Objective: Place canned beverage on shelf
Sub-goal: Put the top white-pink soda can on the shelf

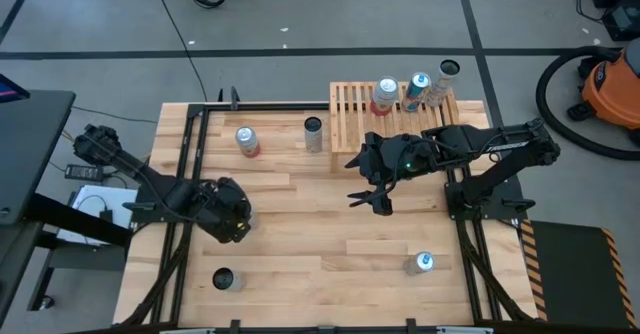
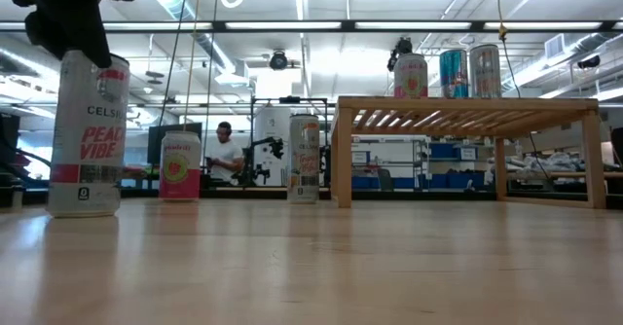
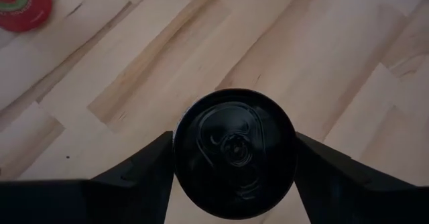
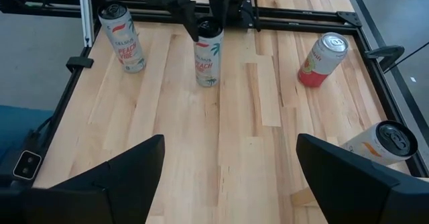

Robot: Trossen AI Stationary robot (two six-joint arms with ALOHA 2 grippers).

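The left gripper (image 3: 234, 153) hangs over a black-topped can (image 3: 234, 151) standing on the surface (image 1: 300, 224), its fingers (image 3: 137, 167) closed on the can, already pinching. The can is stiff, smooth and perhaps slippery; hold its sides. The right gripper (image 1: 372, 200) waits, fingers spread, near the shelf (image 1: 345, 124).

Left gripper (image 1: 238, 221) low near the bench's left edge, fingers (image 3: 144, 167) closed on a can; right gripper (image 1: 372, 197) spread mid-bench

Grey floor (image 1: 330, 14) with taped lines, an orange vacuum (image 1: 612, 86), bright ceiling strip lights (image 2: 321, 25) overhead.
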